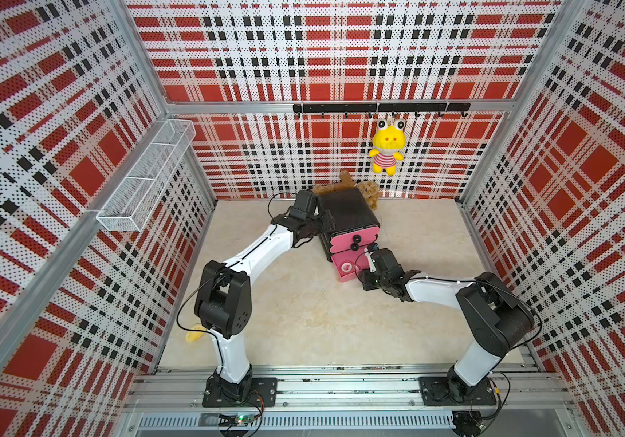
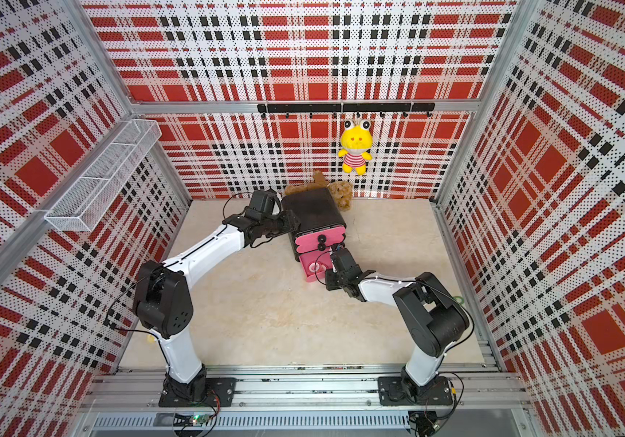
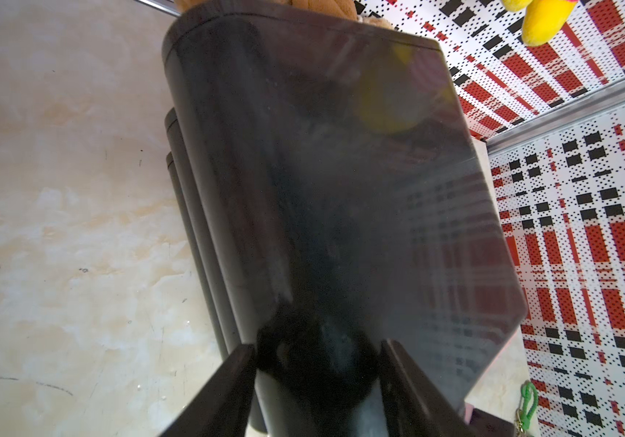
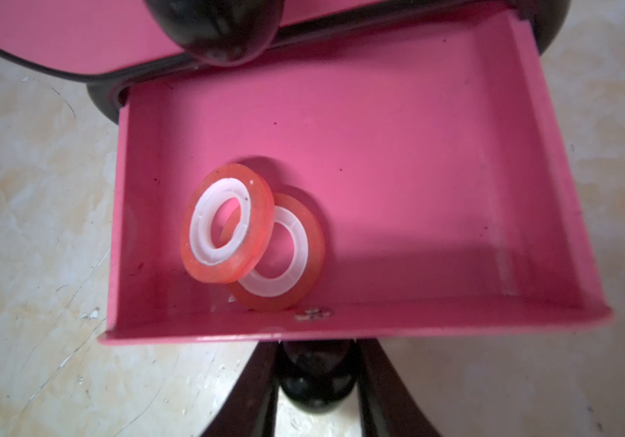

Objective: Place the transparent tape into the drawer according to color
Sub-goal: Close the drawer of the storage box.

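Note:
The drawer unit, a black cabinet [image 1: 345, 212] [image 2: 311, 212] with pink fronts and black knobs, stands at the back middle. Its bottom drawer [image 4: 398, 143] is pulled out. Two red-orange transparent tape rings lie inside it, one [image 4: 261, 227] leaning on the other [image 4: 314, 242]; in a top view they show as a small white ring [image 1: 345, 267]. My right gripper [image 4: 316, 363] [image 1: 364, 275] is shut on that drawer's black knob [image 4: 316, 382]. My left gripper [image 3: 316, 352] [image 1: 324, 223] is part open and rests against the cabinet's top left edge.
A brown teddy [image 1: 364, 191] lies behind the cabinet. A yellow plush frog [image 1: 386, 145] hangs from a black hook rail [image 1: 379, 108]. A white wire basket [image 1: 144, 181] is on the left wall. A yellow object [image 1: 193, 333] lies by the left arm's base, a green ring [image 2: 458, 300] behind the right arm.

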`<action>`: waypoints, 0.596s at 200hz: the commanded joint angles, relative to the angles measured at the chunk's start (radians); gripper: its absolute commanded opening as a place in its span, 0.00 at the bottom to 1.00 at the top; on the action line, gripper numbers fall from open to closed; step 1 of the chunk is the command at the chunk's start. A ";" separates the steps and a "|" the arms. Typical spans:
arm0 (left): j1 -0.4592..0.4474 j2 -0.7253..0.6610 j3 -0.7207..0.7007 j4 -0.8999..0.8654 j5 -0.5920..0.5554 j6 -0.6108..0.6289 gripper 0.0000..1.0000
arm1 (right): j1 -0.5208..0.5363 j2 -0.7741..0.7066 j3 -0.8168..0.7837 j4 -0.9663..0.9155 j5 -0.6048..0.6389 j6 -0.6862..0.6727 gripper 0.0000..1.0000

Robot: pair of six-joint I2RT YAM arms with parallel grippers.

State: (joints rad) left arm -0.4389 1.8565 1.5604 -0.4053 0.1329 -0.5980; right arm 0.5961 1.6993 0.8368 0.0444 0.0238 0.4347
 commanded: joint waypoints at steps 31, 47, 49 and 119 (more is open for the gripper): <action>0.000 0.016 -0.004 0.000 0.019 0.015 0.59 | 0.015 -0.041 0.031 0.055 -0.002 0.007 0.35; -0.001 0.017 -0.002 0.000 0.021 0.015 0.59 | 0.016 -0.036 0.037 0.064 -0.004 0.007 0.36; -0.001 0.017 -0.002 0.000 0.021 0.015 0.59 | 0.016 -0.036 0.038 0.064 -0.004 0.008 0.36; -0.003 0.016 -0.002 -0.003 0.022 0.020 0.59 | 0.017 -0.031 0.052 0.104 -0.017 0.016 0.42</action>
State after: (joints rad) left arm -0.4393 1.8565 1.5604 -0.4049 0.1425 -0.5968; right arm 0.6006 1.6920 0.8417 0.0620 0.0204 0.4450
